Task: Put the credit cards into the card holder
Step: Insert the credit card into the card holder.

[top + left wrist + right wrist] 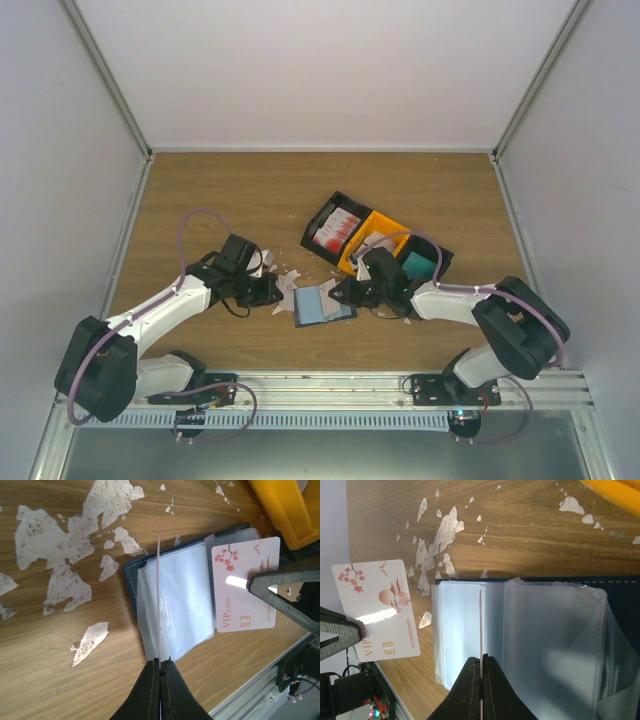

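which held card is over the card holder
The card in the right gripper: it overlaps the open holder, while the other card, in the left gripper, hangs beside it over the table.

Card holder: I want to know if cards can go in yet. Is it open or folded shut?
Open: the holder lies spread flat on the table, its clear sleeves showing.

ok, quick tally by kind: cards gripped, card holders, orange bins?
credit cards: 2, one pinched in the left gripper, one in the right gripper
card holder: 1, lying open
orange bin: 1
Total: 4
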You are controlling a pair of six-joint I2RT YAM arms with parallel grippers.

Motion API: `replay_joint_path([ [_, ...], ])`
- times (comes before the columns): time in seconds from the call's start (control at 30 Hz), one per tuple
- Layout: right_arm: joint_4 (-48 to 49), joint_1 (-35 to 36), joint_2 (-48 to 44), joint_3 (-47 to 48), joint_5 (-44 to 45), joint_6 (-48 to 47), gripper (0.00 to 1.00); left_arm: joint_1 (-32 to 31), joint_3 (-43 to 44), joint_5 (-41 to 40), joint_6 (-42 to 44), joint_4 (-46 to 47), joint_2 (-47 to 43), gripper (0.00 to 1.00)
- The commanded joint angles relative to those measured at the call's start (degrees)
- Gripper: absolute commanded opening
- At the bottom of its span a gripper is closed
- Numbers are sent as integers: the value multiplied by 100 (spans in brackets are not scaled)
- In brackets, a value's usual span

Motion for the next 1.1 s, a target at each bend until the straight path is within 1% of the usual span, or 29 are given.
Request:
replay_joint_path([
  [0.0, 121, -27, 145, -44, -5, 85, 0, -29, -251, 367, -136, 531, 27, 0],
  [0.13, 145, -26, 180, -68, 2, 102, 1, -38, -532, 587, -277, 918, 55, 0],
  [0.33, 199, -34, 334, -102, -83, 186, 1, -35, -818, 461, -411, 1067, 212, 0],
  [0.5, 456, -30, 450, -198, -219, 268, 0, -44, -931, 301, -503, 1035, 241, 0],
  [0.8, 1071, -33, 651, -356, -499, 427, 0, -79, -1049, 267, -484, 1036, 325, 0],
  [0.97, 1221, -31, 837, -367, -541, 503, 0, -99, -1055, 231, -459, 1012, 325, 0],
  [1.07, 1259, -30, 888, -372, -425, 592, 0, -108, -1064, 226, -471, 1012, 317, 0],
])
